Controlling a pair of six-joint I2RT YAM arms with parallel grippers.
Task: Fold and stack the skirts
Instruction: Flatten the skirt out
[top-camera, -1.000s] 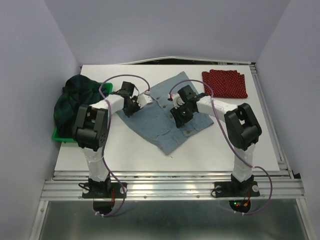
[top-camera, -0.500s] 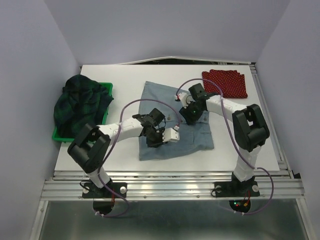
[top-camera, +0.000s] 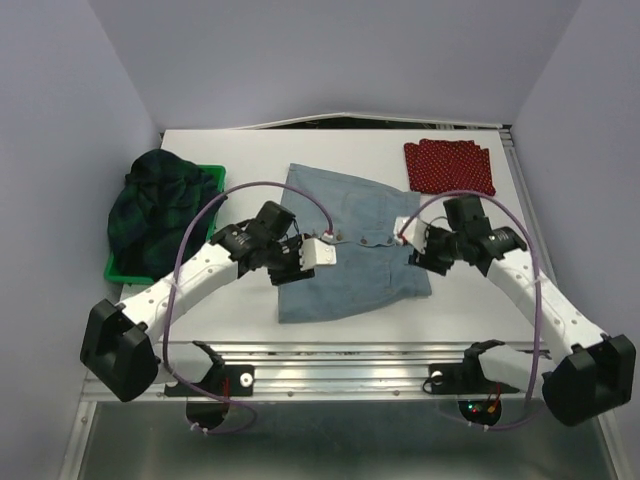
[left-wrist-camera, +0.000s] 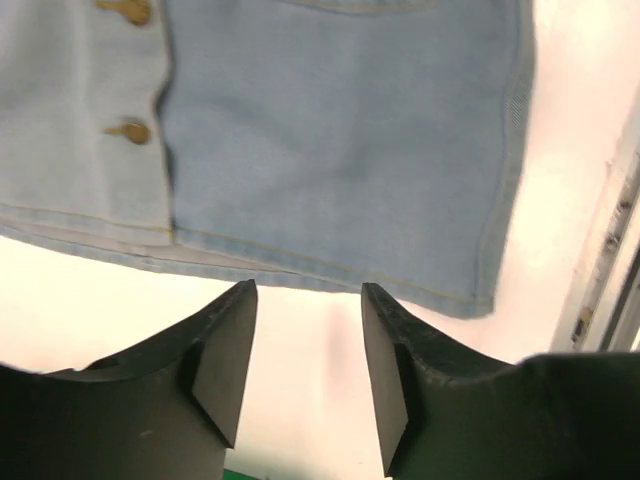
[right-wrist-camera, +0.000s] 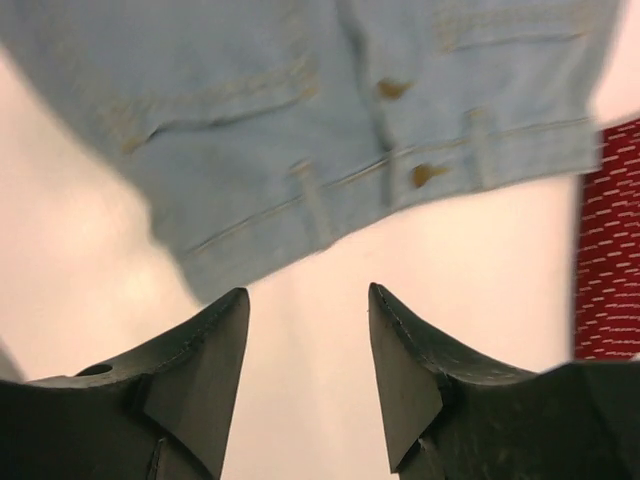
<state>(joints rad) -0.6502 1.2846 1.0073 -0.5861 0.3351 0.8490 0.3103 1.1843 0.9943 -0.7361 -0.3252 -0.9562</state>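
Observation:
The light blue-grey denim skirt (top-camera: 350, 235) lies flat in the middle of the white table. My left gripper (top-camera: 292, 262) hovers at its left edge, open and empty; the left wrist view shows the denim (left-wrist-camera: 340, 130) just beyond the open gripper (left-wrist-camera: 305, 300). My right gripper (top-camera: 422, 258) hovers at the skirt's right edge, open and empty (right-wrist-camera: 305, 300), with the denim waistband and buttons (right-wrist-camera: 330, 120) ahead of it. The red dotted skirt (top-camera: 450, 167) lies folded at the back right and shows in the right wrist view (right-wrist-camera: 610, 250). The dark plaid skirt (top-camera: 160, 205) is bunched on the green bin.
The green plastic bin (top-camera: 120, 268) sits at the table's left edge under the plaid skirt. Metal rails (top-camera: 340, 360) run along the near edge. Purple walls close in both sides.
The denim skirt was turned and laid out square. Both grippers have let go and drawn back to its left and right edges; both arms have swung outward.

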